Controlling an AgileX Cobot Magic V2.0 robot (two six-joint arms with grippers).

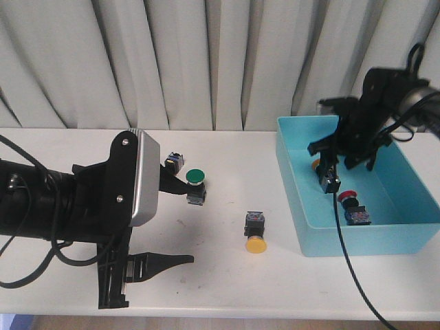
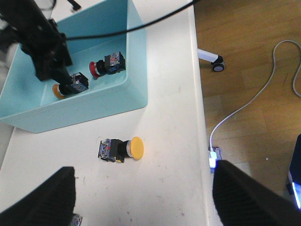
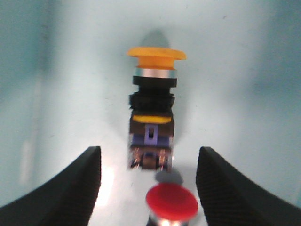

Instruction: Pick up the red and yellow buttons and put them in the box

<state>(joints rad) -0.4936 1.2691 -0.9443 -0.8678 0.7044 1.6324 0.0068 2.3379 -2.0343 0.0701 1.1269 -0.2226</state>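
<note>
The turquoise box [image 1: 357,240] stands at the right of the table. Inside it lie a yellow button [image 3: 153,103] and a red button [image 3: 171,202]; both also show in the front view, yellow [image 1: 324,173] and red [image 1: 349,199]. My right gripper [image 3: 148,188] hangs open and empty over the box floor, the yellow button just beyond its fingertips and the red cap between them. Another yellow button [image 1: 255,234] lies on its side on the table left of the box, also seen in the left wrist view [image 2: 121,149]. My left gripper [image 2: 146,197] is open and empty, short of it.
A green-capped button [image 1: 194,180] and a small loose button body [image 1: 173,161] lie behind the left gripper [image 1: 191,223]. The table's front edge borders a wood floor with a white cable [image 2: 244,110] and a caster [image 2: 217,63]. Curtains hang behind the table.
</note>
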